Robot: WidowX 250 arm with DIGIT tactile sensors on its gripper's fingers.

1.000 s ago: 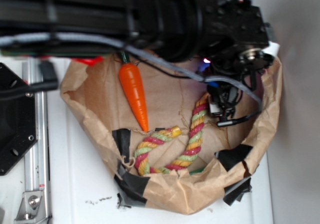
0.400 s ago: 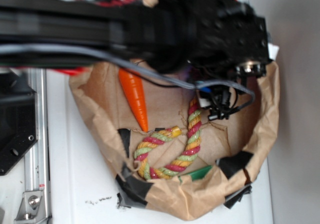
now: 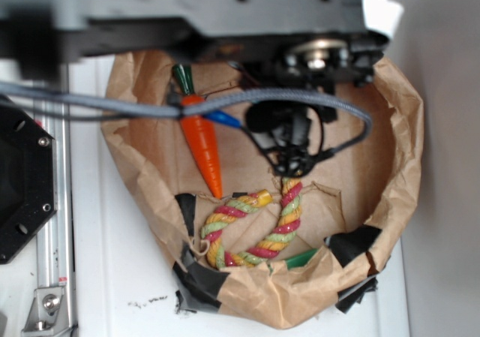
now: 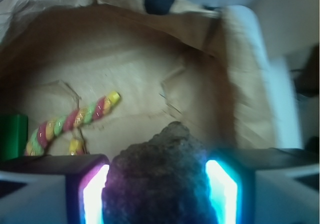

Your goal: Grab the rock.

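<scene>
The wrist view is showing what the exterior view is not: the rock (image 4: pixel 159 176), dark brown and lumpy, is sitting between the two lit fingers (image 4: pixel 92 194) of the hand (image 4: pixel 157 194), filling the whole gap, with both pads pressing against its sides. The hand is clenched on the rock. Beyond it, the same view is taking in the creased brown paper floor and wall of the paper bowl (image 4: pixel 150 59), a stretch of the striped rope toy (image 4: pixel 70 121) lying on the floor, and a green object (image 4: pixel 12 136) at the left edge.

From the exterior view the rock is not showing at all; the black arm and its grey cable (image 3: pixel 247 100) are covering that spot. The hand (image 3: pixel 294 160) is hanging inside the paper bowl (image 3: pixel 397 149), just above the upper end of the rope toy (image 3: pixel 255 228), which is curling in a loop along the bowl's lower part. The orange toy carrot (image 3: pixel 204 148) is lying to the left of the hand, well apart from it, its tip pointing down toward the rope. The bowl is resting on the white bench (image 3: pixel 120 277), patched with black tape (image 3: pixel 199 277).
</scene>
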